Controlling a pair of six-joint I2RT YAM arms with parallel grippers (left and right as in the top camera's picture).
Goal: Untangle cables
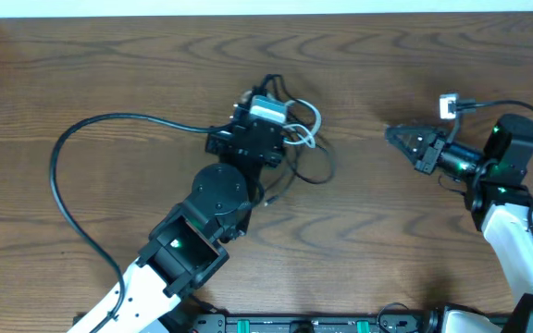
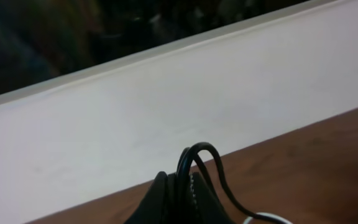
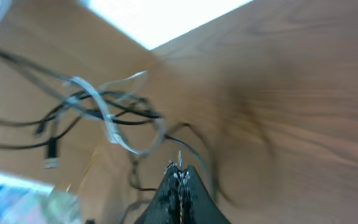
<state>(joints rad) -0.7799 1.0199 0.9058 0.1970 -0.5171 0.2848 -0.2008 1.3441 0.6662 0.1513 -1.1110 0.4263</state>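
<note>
Currently the left hand [image 2: 178,185] is clamped on a black cable [image 2: 199,149] loop at the tangle [image 1: 290,139], likely to anchor it. The white cable [image 1: 311,125] hangs within the tangle, above the desk [image 1: 109,55]. The right hand [image 1: 398,136], closed and apparently empty, sits well right of the tangle, probably staged to pull a strand.
</note>
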